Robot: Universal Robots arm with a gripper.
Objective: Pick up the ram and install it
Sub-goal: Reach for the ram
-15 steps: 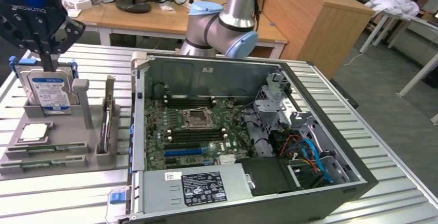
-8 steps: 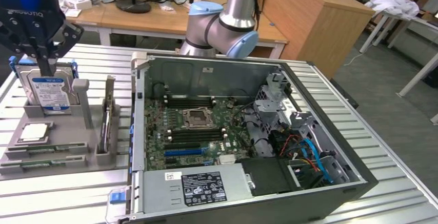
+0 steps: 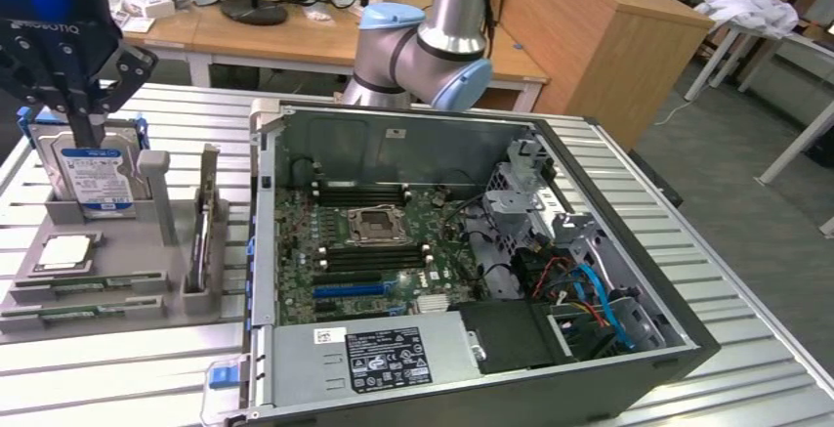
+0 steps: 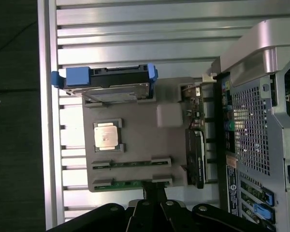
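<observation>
Two green ram sticks [image 3: 86, 284] [image 3: 76, 313] lie flat in slots of the grey holder [image 3: 117, 251] on the exterior view's left. In the wrist view they are the two thin strips [image 4: 130, 163] [image 4: 129, 183] along the holder's edge nearest the fingers. My black gripper [image 3: 88, 134] hangs high above the holder with its fingers drawn together to a point and nothing between them. In the wrist view my gripper [image 4: 154, 200] is just off the nearer ram stick, well above it. The open computer case [image 3: 678, 339] shows the motherboard [image 3: 371, 241] with its long black memory slots [image 3: 371, 193].
The holder also carries an upright hard drive with blue rails [image 3: 92, 178], a square silver processor [image 3: 65, 251] and an upright card [image 3: 205, 232]. The power supply [image 3: 378, 354] fills the case's front. The ribbed metal table [image 3: 117, 368] drops off beyond the holder. Desks stand behind.
</observation>
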